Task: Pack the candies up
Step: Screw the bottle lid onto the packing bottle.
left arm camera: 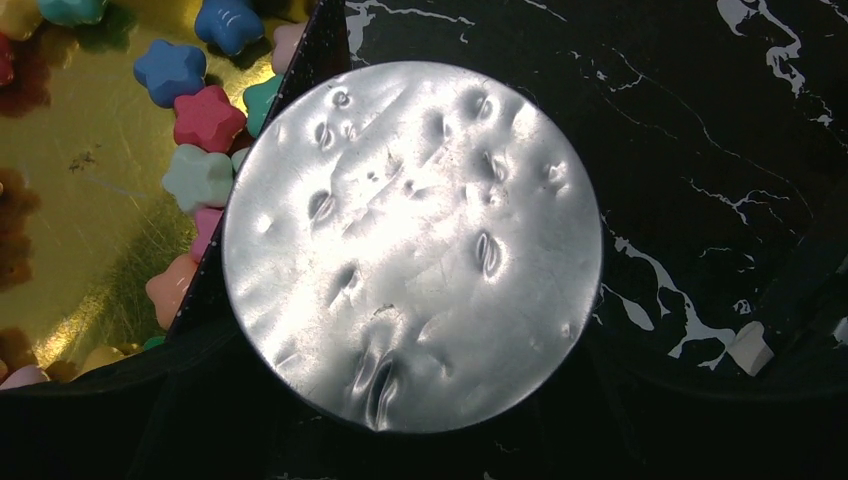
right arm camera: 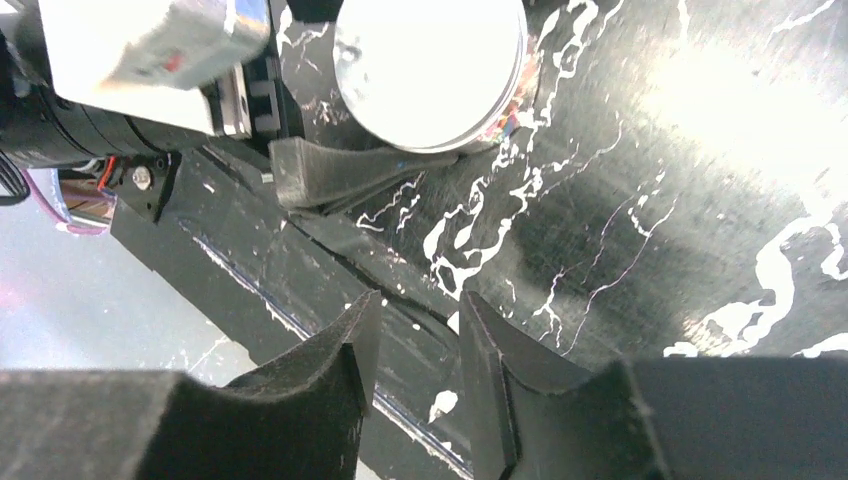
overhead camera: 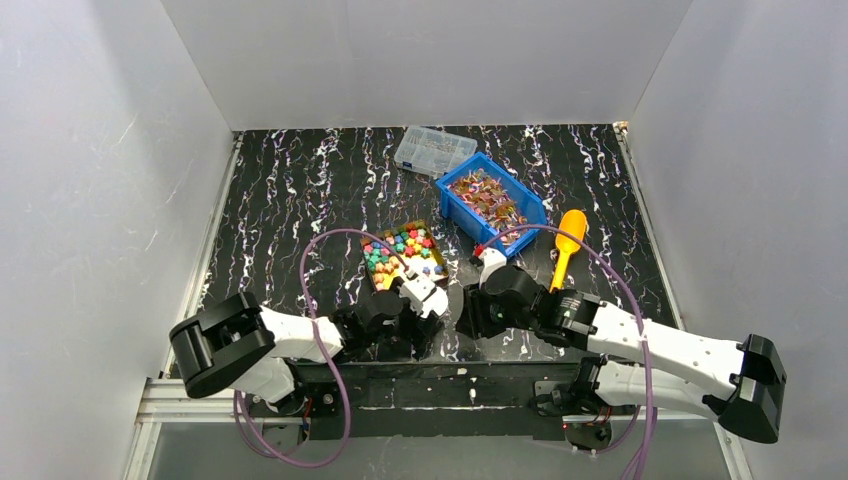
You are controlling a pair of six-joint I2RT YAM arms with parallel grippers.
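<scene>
Small star-shaped candies (overhead camera: 403, 252) in green, pink, blue and orange fill a gold tray (left arm camera: 80, 220); some of these candies (left arm camera: 205, 118) show at the left of the left wrist view. Shiny wrapped candies (overhead camera: 488, 196) lie in a blue bin (overhead camera: 531, 205). My left gripper (overhead camera: 422, 330) is shut on a round jar with a dented silver lid (left arm camera: 412, 240), just right of the tray. The right wrist view shows that jar (right arm camera: 430, 60) with coloured pieces under its rim and a left finger (right arm camera: 340, 172) against it. My right gripper (right arm camera: 415, 320) stands open and empty near the table's front edge.
A clear compartment box (overhead camera: 434, 150) sits at the back beside the blue bin. An orange scoop (overhead camera: 567, 245) lies right of the bin. A small white chip (left arm camera: 750, 348) lies on the black marbled table. White walls close in three sides.
</scene>
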